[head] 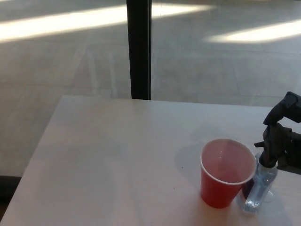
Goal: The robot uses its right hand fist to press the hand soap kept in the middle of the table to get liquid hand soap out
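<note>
Clear plastic, with a dark pump head, the hand soap bottle (260, 186) stands in the lower right of the frame on the pale table (117, 160), just beside and partly behind a red cup (225, 173) whose rim overlaps its left side. No label or writing can be read on the bottle or the cup. The right hand (278, 141) comes in from the right edge and sits on top of the bottle, its black fingers (273, 143) curled downward over the pump head and touching it; whether they are fully clenched into a fist cannot be told, since much of the hand is cut off by the frame edge. A raised black part of the hand juts up toward the upper right. The cup stands upright and looks empty inside. Beyond the table's far edge, a dark vertical post (139, 47) rises in the upper middle, and bright streaks of sunlight cross the grey floor (56, 61) along the top of the frame.
</note>
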Motion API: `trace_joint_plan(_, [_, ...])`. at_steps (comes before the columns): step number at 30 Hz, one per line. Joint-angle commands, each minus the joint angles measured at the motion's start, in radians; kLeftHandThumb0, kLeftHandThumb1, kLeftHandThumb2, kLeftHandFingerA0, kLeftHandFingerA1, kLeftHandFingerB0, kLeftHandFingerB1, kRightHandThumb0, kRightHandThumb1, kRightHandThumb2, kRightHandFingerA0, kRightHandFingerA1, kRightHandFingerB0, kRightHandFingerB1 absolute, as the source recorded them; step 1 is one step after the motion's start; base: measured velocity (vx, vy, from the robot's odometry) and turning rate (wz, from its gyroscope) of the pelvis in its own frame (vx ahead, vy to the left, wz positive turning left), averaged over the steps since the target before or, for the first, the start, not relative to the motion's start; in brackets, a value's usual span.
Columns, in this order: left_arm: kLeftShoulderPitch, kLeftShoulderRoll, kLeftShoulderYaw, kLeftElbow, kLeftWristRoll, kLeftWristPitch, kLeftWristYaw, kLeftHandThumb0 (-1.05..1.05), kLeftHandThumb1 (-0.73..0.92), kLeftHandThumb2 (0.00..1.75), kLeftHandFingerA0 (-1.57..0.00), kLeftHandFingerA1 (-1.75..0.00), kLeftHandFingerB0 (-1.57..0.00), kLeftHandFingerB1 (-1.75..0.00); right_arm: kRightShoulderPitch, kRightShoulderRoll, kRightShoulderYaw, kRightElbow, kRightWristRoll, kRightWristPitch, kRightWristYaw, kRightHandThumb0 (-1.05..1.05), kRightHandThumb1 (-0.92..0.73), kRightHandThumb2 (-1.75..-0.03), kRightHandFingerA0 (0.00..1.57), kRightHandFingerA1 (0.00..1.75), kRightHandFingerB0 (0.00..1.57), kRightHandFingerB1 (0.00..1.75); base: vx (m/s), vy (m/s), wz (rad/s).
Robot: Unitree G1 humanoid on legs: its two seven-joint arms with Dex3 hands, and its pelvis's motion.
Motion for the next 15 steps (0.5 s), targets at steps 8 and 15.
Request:
trace_joint_plan(8, [0.026, 0.031, 0.004, -0.010, -0.002, -0.008, -0.003, -0.25, 0.46, 0.99, -0.67, -0.84, -0.46, -0.73, -0.038, -0.078, -0.078, -0.098, 0.158, 0.391, -0.040, -0.18, -0.56, -1.27, 0.99, 1.75, 0.67, 1.69, 0.00, 0.000, 0.00])
trace_joint_plan(15, [0.024, 0.032, 0.001, 0.010, 0.004, -0.014, 0.006, -0.26, 0.47, 0.98, -0.71, -0.86, -0.47, -0.74, -0.120, -0.130, -0.195, -0.147, 0.269, 0.455, -0.073, -0.22, -0.55, -1.26, 0.99, 1.75, 0.70, 1.64, 0.00, 0.000, 0.00])
